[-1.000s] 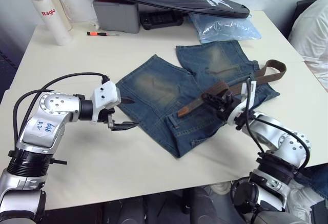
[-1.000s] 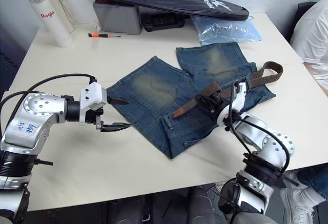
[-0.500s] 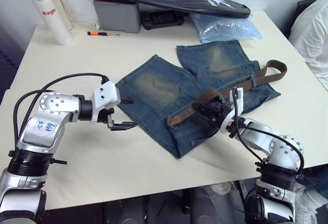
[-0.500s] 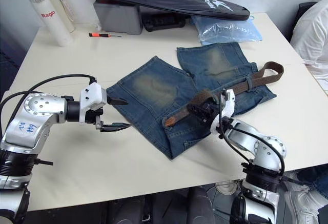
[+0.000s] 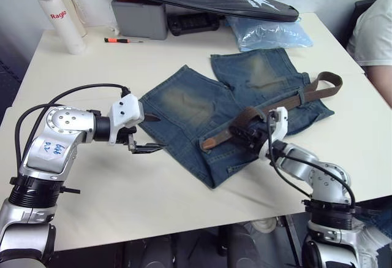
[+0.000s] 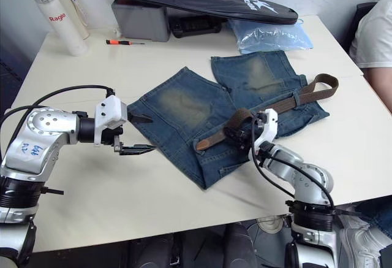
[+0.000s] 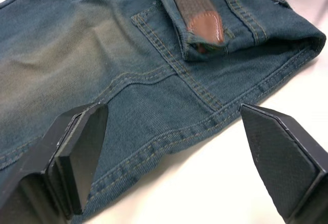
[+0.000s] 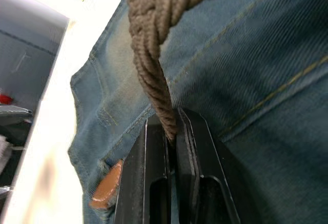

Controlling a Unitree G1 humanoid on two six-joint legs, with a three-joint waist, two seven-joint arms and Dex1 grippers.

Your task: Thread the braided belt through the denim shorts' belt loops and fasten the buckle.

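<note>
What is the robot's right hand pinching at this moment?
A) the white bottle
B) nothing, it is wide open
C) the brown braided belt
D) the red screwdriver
C: the right hand has its two black fingers closed on the braided belt, which arches up from them over the denim shorts, while the left hand is open beside the shorts' edge.

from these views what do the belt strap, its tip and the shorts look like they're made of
Belt strap: woven cord, likely fabric or elastic; matte, plaited strands show where the right gripper pinches it.
Tip: smooth tan leather or imitation, stitched around its edge.
Shorts: denim; diagonal twill weave, yellow seam stitching, faded patches.
</note>
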